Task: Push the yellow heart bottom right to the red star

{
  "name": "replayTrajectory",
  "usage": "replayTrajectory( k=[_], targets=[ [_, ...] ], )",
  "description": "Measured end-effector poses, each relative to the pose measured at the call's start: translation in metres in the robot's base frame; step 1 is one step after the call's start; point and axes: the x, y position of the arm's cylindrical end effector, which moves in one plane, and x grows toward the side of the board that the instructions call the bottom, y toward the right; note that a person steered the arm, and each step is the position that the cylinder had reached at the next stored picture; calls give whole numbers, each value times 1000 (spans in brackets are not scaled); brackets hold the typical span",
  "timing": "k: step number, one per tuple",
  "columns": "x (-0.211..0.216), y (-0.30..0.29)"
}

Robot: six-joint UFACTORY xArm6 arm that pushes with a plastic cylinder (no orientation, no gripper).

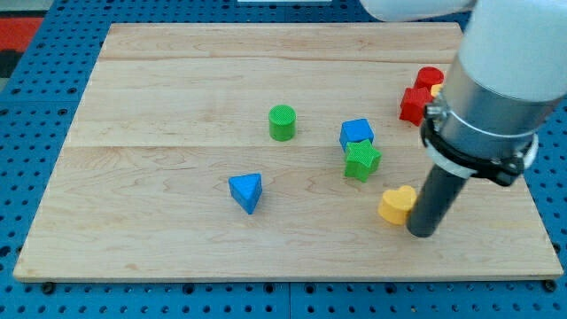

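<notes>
My tip [423, 233] holds nothing and presses the right side of the yellow heart [397, 204]. From the heart, the red star [414, 105] sits well above; green star [361, 160] and blue cube [356, 133] lie up-left.

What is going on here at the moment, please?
An arm is pushing blocks on a wooden board with a dark rod. My tip sits right against the yellow heart, on its right. The red star lies further up near the board's right edge, well apart from the heart, so the push is not finished.
</notes>
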Motion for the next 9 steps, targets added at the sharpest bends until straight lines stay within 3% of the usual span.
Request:
replayTrajectory(
  k=[1,3,5,9],
  targets=[
    [31,-3],
    [30,-18],
    [-4,-36],
    [-77,0]
  ],
)
